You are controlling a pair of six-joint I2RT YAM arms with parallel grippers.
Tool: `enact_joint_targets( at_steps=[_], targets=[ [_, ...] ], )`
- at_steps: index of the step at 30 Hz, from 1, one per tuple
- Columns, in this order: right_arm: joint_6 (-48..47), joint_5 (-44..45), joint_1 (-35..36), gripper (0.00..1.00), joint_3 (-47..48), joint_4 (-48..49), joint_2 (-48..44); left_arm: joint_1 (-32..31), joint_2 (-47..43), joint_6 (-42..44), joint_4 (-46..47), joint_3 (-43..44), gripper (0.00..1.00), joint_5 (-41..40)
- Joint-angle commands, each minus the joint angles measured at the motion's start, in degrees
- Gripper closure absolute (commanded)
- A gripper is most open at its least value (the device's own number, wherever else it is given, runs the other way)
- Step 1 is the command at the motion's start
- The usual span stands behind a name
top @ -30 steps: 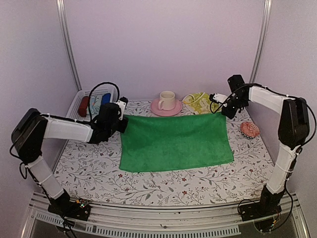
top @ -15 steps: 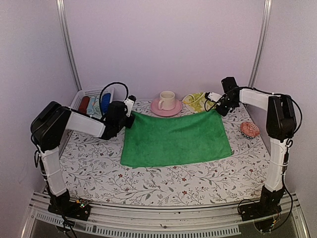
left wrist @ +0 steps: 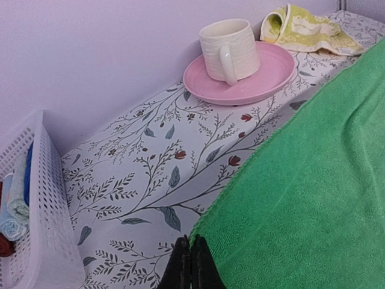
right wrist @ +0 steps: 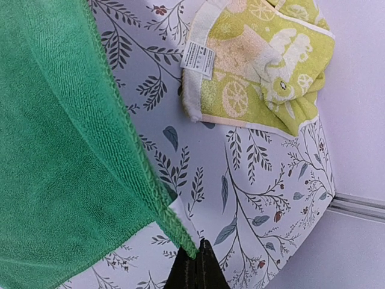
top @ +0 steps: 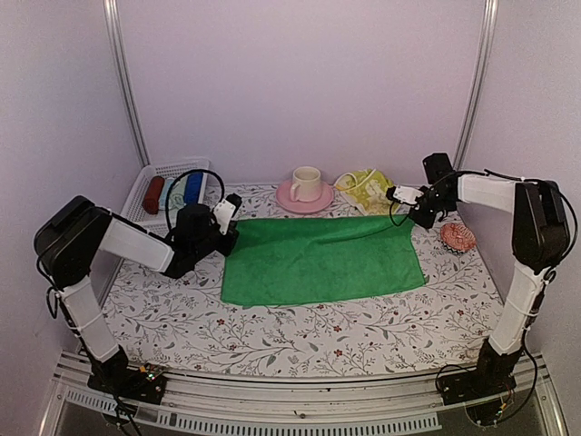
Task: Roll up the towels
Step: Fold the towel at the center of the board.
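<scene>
**1. Tools.** Left gripper (left wrist: 191,269): fingers pressed together, pinching the far-left corner of the bright green soft towel (top: 322,259). No gap shows betw. the tips in the left wrist view. Right gripper (right wrist: 194,268): likewise narrow, clamped on the far-right corner hem.

**2. Task items.** The green towel is spread over the floral-print table cover (top: 272,341), approx. centre. The pale yellow towel with green print (top: 363,189) sits crumpled at 12 to 1 o'clock of it, apart from its far edge and held by neither arm. It is beside the pink saucer with cream cup (top: 305,192).

**3. Governing relation.** The green towel's long axis runs 9 to 3 o'clock, i.e. across the 2 arms. Both held corners are on the 12 o'clock edge. The whole free body lies toward 6 o'clock from the fingertips, its far part lifted off the cover and only the nearer part flat on it. Each arm is nearest its own corner. The far edge is raised at both corners.

**4. Judgement.** Stage is early: 0 of 2 towels rolled. The next move prob. needs both corners carried evenly toward 6 o'clock, so the far edge turns over parallel to the long axis. Uneven travel would likely skew the roll.

**5. Other.**
- White perforated plastic basket (top: 133,195) with cloth rolls, at 10 o'clock.
- Small pink-red patterned object (top: 457,237) at 3 o'clock, near the right corner. Identity unclear; poss. obstruction.
</scene>
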Motion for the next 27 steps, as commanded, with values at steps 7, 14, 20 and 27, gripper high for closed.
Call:
enact_joint_targets(
  at_steps=[7, 14, 20, 27],
  targets=[
    [-4.83, -5.22, -0.53, 0.98, -8.32, 2.05, -9.81, -0.28, -7.75, -1.38, 2.68, -5.48, 1.0, 3.62],
    [-5.2, -6.25, -0.55, 0.98, -10.14, 2.07, -10.99, -1.88, -10.95, 6.88, -7.36, -0.72, 1.0, 2.67],
    [-6.54, -9.47, -0.61, 0.98, -11.83, 2.09, -12.64, -2.06, -14.05, 10.52, -6.7, -4.46, 1.0, 0.92],
    [-10.79, -13.32, -0.59, 0.98, -16.38, 2.11, -16.81, -2.04, -19.47, 13.9, 0.73, -12.68, 1.0, 4.78]
  ],
)
